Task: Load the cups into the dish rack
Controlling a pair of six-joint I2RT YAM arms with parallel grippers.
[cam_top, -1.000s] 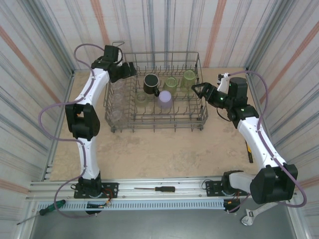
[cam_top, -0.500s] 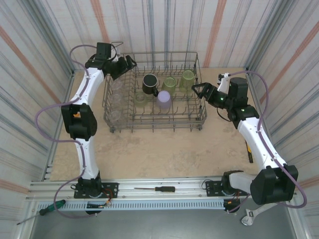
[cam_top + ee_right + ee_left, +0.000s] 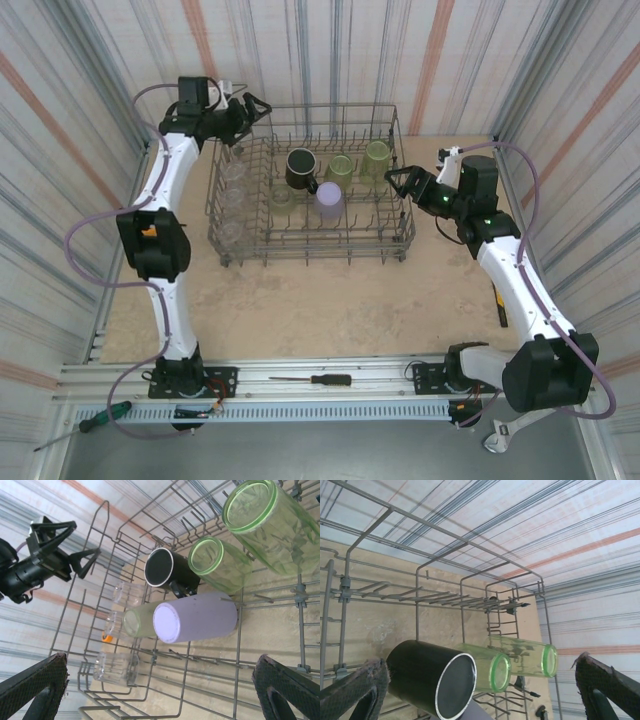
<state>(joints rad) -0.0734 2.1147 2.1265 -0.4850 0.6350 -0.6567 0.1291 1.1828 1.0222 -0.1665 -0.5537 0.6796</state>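
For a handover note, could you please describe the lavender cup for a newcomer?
Look in the grey wire rack on the table. Near its middle, beside the black mug, sits the lavender cup. It alone is opaque pastel; neighbours are black or see-through green.

Tan, mottled table [image 3: 300, 310], closed in by striped corrugated panels [image 3: 330, 50] on three sides. Grey wire dish rack [image 3: 310, 246] stands upright directly on it, toward the far side and roughly centred left to right. Right of the rack and nearer, at the table's right edge, a thin dark tool [image 3: 501, 305] with some yellow lies flat; too small to identify. Well in front of the rack, an aluminium rail [image 3: 300, 370] runs along the table's near edge, with a black-handled screwdriver [image 3: 322, 380] lying on it. Further front-left of the rack, a green-handled screwdriver [image 3: 100, 417] lies on the grey ledge [image 3: 300, 440].
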